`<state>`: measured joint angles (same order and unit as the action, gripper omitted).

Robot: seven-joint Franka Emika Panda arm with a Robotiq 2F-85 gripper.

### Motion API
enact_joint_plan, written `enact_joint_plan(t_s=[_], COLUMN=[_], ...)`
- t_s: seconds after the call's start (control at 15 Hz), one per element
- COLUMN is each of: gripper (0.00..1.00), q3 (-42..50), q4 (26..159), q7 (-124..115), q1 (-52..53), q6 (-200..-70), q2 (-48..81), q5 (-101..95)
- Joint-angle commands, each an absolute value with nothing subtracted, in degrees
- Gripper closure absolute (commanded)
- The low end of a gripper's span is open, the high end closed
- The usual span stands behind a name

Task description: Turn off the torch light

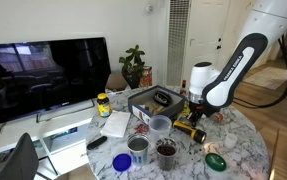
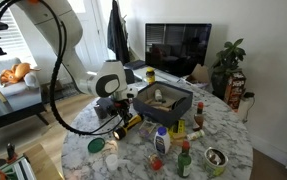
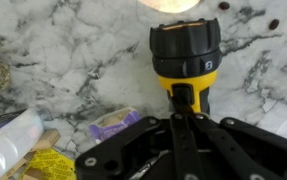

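The torch light (image 3: 184,58) lies on the marble table with its black head toward the top of the wrist view and its yellow body toward me. A bright glow (image 3: 173,4) falls on the marble just beyond its head. In both exterior views it lies on the table under my hand (image 1: 191,128) (image 2: 127,125). My gripper (image 3: 183,96) is shut, its two fingers pressed together, with the tips just above the black strip on the yellow body. It also shows in both exterior views (image 1: 195,113) (image 2: 117,110).
A black bin (image 1: 153,99) (image 2: 163,101) stands mid-table. Cups (image 1: 160,125) and a dark-filled cup (image 1: 167,151) stand near the torch. A yellow-lidded jar (image 1: 103,104), bottles (image 2: 161,142), a green lid (image 1: 215,161), snack packets (image 3: 115,122), a TV (image 1: 45,72) and a plant (image 1: 134,65) are around.
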<state>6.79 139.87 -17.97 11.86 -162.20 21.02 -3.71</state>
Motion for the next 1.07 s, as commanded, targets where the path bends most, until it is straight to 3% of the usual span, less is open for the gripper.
enact_joint_plan(t_s=[0.0, 1.0], gripper=[1.0, 1.0], q3=[6.3, 6.7], q4=[140.5, 138.2], q7=[-19.5, -24.5], q1=[11.4, 13.2], q6=[-162.2, -161.9], q2=[21.1, 25.3], q5=[-2.9, -3.0])
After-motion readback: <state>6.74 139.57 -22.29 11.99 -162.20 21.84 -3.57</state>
